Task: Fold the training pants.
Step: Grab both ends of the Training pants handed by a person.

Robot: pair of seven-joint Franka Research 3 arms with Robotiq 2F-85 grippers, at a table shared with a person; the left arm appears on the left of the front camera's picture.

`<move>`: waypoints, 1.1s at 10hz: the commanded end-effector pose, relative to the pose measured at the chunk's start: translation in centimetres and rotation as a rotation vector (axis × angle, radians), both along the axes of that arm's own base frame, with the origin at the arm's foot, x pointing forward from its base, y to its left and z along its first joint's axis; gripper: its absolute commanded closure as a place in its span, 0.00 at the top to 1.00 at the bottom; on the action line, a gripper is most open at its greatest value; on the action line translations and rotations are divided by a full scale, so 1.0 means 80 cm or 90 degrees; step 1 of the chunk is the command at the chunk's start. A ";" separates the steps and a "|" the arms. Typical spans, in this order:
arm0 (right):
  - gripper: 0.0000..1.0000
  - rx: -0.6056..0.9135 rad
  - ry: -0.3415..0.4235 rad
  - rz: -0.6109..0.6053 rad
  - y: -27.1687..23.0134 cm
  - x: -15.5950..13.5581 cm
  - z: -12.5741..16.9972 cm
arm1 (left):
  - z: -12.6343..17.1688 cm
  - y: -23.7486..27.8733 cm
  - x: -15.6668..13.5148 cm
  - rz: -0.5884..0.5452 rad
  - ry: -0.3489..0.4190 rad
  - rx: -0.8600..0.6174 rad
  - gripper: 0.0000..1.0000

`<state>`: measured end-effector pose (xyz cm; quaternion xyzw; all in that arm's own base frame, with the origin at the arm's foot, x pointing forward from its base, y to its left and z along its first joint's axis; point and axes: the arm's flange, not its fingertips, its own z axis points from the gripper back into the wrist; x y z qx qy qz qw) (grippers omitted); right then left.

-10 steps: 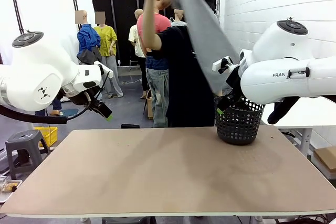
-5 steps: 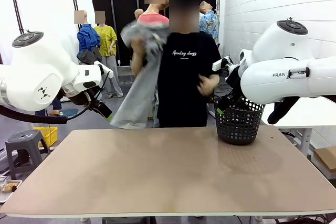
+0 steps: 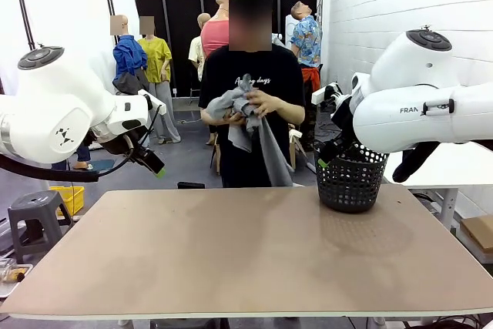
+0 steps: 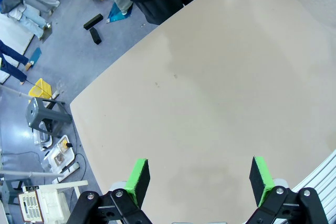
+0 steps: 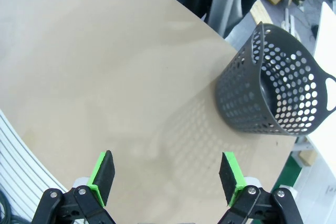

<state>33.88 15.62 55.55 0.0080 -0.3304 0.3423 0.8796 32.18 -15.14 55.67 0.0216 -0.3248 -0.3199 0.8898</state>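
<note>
Item one, the training pants (image 3: 248,117): light grey, bunched at chest height in the person's hands (image 3: 266,103) beyond the table's far edge, with one leg hanging down in front of the black shirt, clear of the tabletop. Item two, the table (image 3: 231,260): tan board, where you find the black mesh basket (image 3: 350,182) standing upright near the far right corner. Item three, your left gripper (image 4: 199,174): held up at the table's left side, jaws wide apart, nothing between the green pads. Item four, your right gripper (image 5: 167,170): held up near the basket, jaws equally wide, holding nothing.
</note>
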 end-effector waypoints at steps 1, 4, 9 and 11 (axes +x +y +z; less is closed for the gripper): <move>1.00 0.000 0.000 -0.003 0.000 0.002 0.001 | 0.003 -0.001 0.003 -0.001 0.001 0.000 1.00; 1.00 0.000 0.000 -0.003 0.000 0.002 0.001 | 0.003 -0.001 0.003 -0.001 0.001 0.000 1.00; 1.00 0.000 0.000 -0.003 0.000 0.002 0.001 | 0.003 -0.001 0.003 -0.001 0.001 0.000 1.00; 1.00 0.000 0.000 -0.003 0.000 0.002 0.001 | 0.003 -0.001 0.003 -0.001 0.001 0.000 1.00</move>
